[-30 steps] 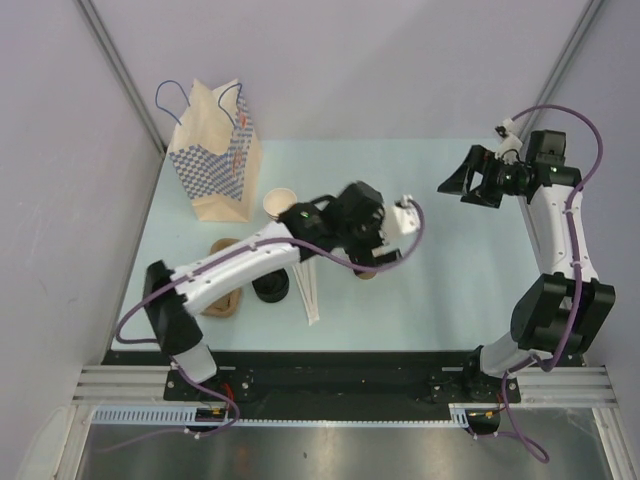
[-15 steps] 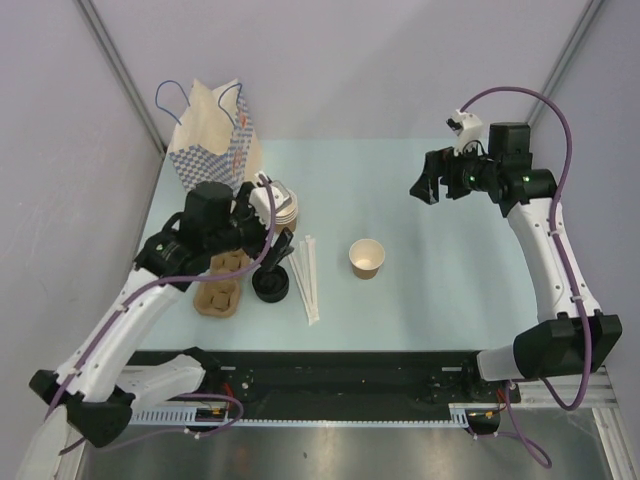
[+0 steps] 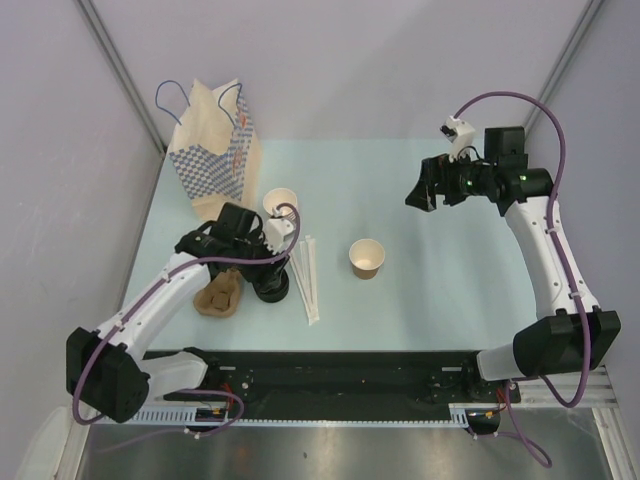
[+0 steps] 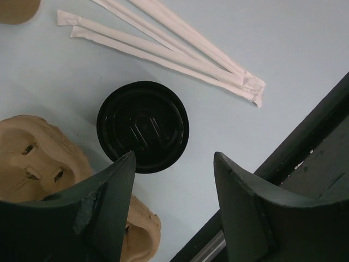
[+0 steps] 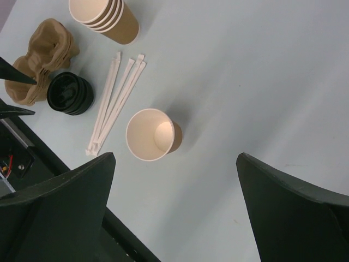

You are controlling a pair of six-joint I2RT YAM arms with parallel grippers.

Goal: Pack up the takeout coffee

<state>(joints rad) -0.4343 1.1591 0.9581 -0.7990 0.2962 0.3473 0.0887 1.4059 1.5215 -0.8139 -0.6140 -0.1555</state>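
Holds the left hand [image 4: 173, 174] low over a round stack of glossy black plastic lids [image 4: 143, 126], with the dark fingers [image 4: 103, 207] partly spread and nothing gripped between them. Has just beside the lids a moulded pulp carrier [image 4: 32, 158], rough and tan, and a few straws [image 4: 240, 82] in thin white paper wrappers, lying nearly parallel on the pale blue bench [image 4: 272, 49]. Shows the takeout cup [image 3: 367, 258] upright near the middle of the bench, well apart from both hands (smooth tan paper outside, pale inside, mouth open). Carries the right hand [image 5: 174, 164] high, off to the right of that cup, spread fully wide and empty. Shows further back a nested stack of tan cups [image 3: 281, 203] and a paper bag [image 3: 215, 150] with blue checked print and cord handles.
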